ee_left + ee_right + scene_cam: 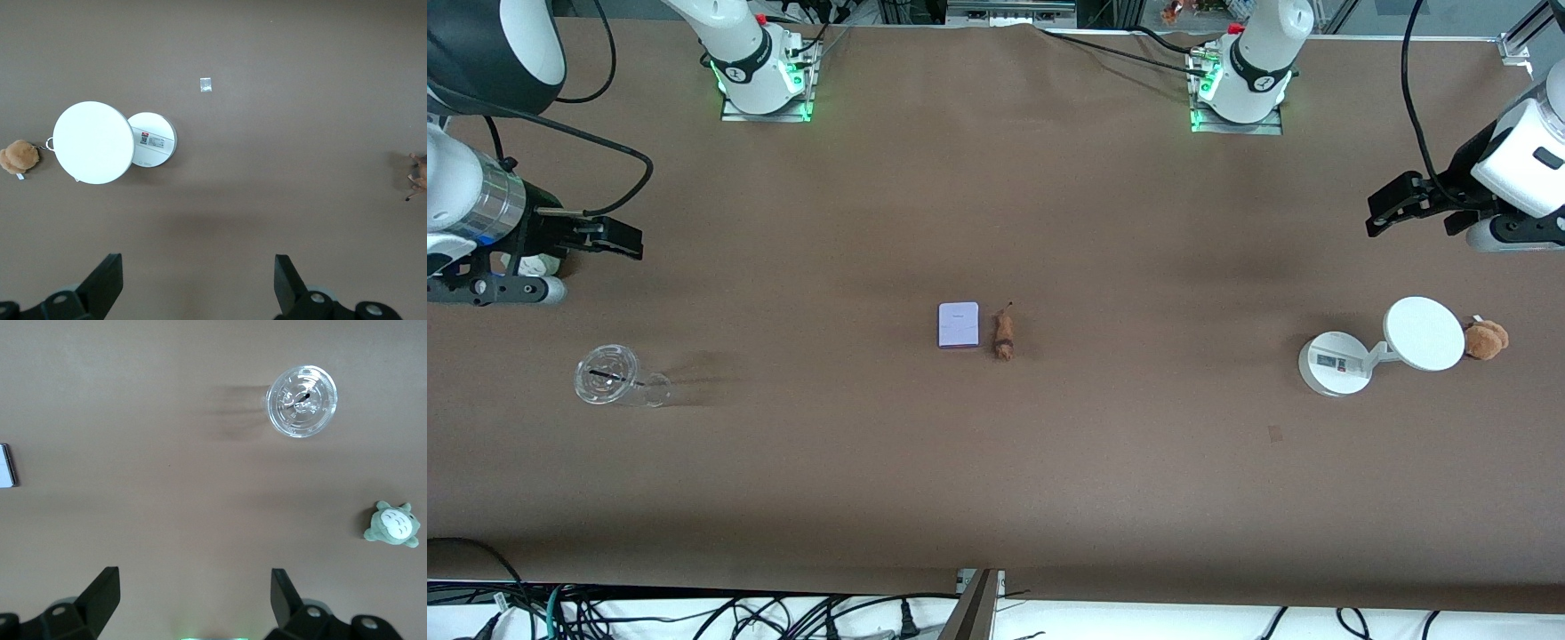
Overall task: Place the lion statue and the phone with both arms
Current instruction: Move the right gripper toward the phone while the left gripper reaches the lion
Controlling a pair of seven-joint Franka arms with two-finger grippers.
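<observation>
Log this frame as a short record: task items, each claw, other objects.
phone: flat at table centre, beside the lion statue, free
lion statue: lying on the table, toward the left arm's end from the phone
left claw: open, empty, raised above the white disc stand
right claw: open, empty, raised above the clear plastic cup
other: brown plush, grey-green plush

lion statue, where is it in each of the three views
Front view: lion statue at mid-table, beside the phone.
Left wrist view: cut off at the picture's edge.
Right wrist view: not in it.
Shared landmark: the phone, whose edge also shows in the right wrist view.
</observation>
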